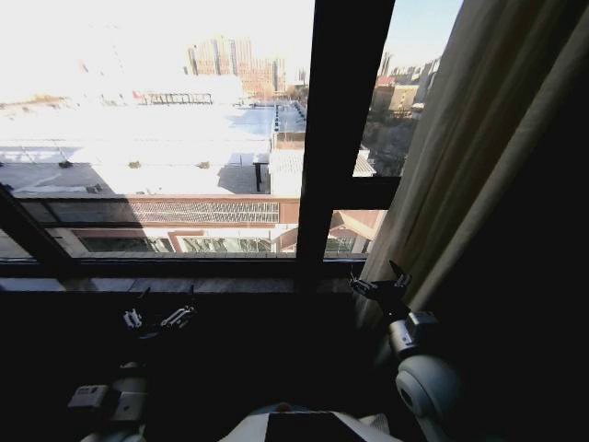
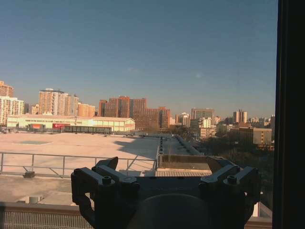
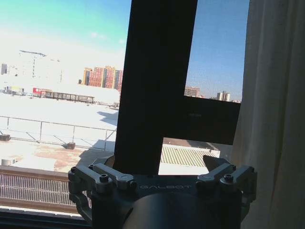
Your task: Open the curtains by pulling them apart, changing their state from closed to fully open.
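Free room and obstacles. The glass ahead is uncovered; a dark vertical window frame bar (image 1: 345, 138) with a short crossbar (image 1: 373, 191) stands between the two grippers. The right gripper (image 1: 379, 284), fingers spread, sits just beside the gathered curtain (image 1: 469, 147), which blocks the right side. The left gripper (image 1: 158, 319), fingers apart, faces the window glass

High-floor room at a big dark-framed window (image 1: 345, 138), rooftops (image 1: 138, 147) and city towers (image 2: 128, 112) below.
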Robot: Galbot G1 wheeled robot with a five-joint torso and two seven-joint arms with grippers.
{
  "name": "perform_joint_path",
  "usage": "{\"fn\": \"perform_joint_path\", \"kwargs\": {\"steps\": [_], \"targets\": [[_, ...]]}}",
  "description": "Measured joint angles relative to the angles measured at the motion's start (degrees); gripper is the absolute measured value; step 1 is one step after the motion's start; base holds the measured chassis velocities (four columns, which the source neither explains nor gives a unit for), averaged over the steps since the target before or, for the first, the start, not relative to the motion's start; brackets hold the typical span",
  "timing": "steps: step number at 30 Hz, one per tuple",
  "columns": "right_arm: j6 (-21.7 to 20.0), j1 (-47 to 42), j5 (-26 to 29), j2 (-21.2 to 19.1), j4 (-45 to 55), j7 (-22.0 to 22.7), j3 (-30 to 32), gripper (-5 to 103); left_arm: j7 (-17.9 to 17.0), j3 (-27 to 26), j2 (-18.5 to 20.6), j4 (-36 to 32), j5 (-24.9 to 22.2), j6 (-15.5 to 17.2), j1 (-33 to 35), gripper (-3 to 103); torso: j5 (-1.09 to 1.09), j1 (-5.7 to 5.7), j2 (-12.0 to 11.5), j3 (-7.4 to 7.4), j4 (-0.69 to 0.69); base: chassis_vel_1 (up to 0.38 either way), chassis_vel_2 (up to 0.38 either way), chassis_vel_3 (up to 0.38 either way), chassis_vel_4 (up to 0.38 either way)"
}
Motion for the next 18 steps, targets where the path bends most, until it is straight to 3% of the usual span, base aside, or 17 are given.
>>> {"fn": "perform_joint_path", "kwargs": {"steps": [18], "targets": [[-0.1,-1.0,-2.1,0.1,-0.3,-1.1,-0.1,100,0.0,-0.6,-0.4,0.0,-0.9,-1.0,0.7,100,-0.01,0.0,0.0,0.0,0.02,0.307,0.409,-0.307,-0.402]]}}
